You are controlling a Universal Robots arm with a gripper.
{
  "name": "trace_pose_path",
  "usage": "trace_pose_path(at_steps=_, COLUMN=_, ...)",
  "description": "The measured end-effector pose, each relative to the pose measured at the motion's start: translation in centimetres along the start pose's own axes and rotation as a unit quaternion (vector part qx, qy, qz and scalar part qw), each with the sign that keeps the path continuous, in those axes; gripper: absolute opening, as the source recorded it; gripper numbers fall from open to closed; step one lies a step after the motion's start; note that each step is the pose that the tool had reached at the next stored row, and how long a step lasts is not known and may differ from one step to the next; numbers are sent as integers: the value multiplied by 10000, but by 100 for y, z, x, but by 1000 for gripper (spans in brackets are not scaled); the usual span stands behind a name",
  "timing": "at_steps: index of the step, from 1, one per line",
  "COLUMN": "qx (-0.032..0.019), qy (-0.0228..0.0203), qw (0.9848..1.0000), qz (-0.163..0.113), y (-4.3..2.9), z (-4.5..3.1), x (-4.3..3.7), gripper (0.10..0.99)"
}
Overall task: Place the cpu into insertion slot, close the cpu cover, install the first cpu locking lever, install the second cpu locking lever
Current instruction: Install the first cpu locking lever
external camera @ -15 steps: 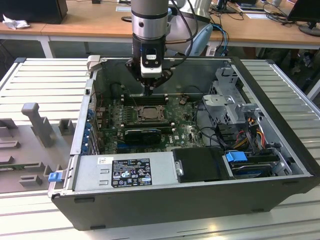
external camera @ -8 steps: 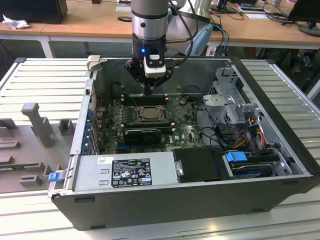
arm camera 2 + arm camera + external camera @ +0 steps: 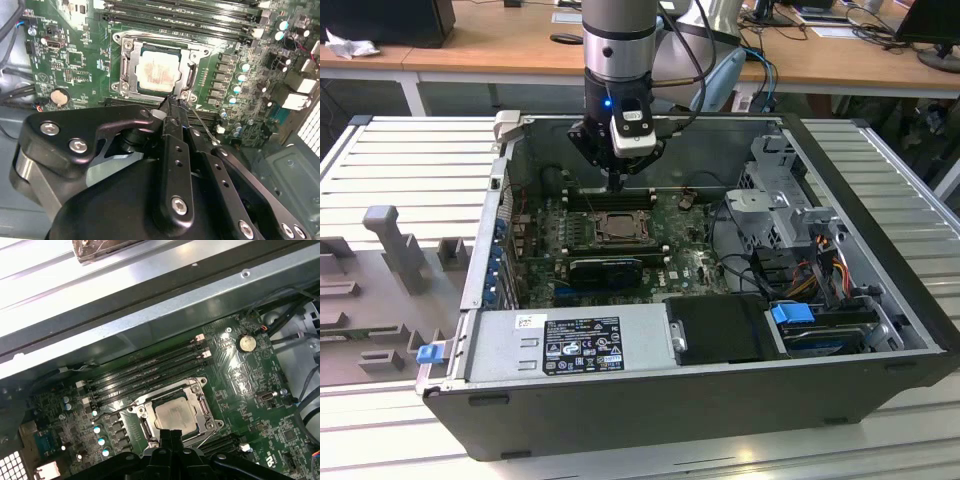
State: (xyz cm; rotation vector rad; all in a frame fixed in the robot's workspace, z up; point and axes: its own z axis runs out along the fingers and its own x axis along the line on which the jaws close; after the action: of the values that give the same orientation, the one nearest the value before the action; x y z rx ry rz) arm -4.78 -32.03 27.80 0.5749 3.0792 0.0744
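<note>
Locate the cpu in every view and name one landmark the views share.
Exterior view: cpu on the motherboard, close under the gripper.
Second wrist view: cpu between gripper and memory slots.
First wrist view: cpu likewise between gripper and memory slots.
Shared landmark: the long black memory slots beside the cpu.

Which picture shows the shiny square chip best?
The second wrist view: the chip lies whole and unblocked inside its metal cover. In the first wrist view the hand overlaps the chip's edge. In the exterior view the chip is a little square deep inside the computer case, just under the hand.
</note>
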Motion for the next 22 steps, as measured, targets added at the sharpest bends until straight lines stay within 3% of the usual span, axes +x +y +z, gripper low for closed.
trace_pose_path(at_steps=7, qx=0, qy=16, qw=9994, qz=-333, y=0, z=0, x=0, gripper=106)
trace_pose_path(at_steps=20, qx=0, qy=41, qw=9963, qz=-859, y=0, z=0, x=0, gripper=106)
trace_pose_path(at_steps=22, qx=1, qy=47, qw=9953, qz=-970, y=0, z=0, x=0, gripper=106)
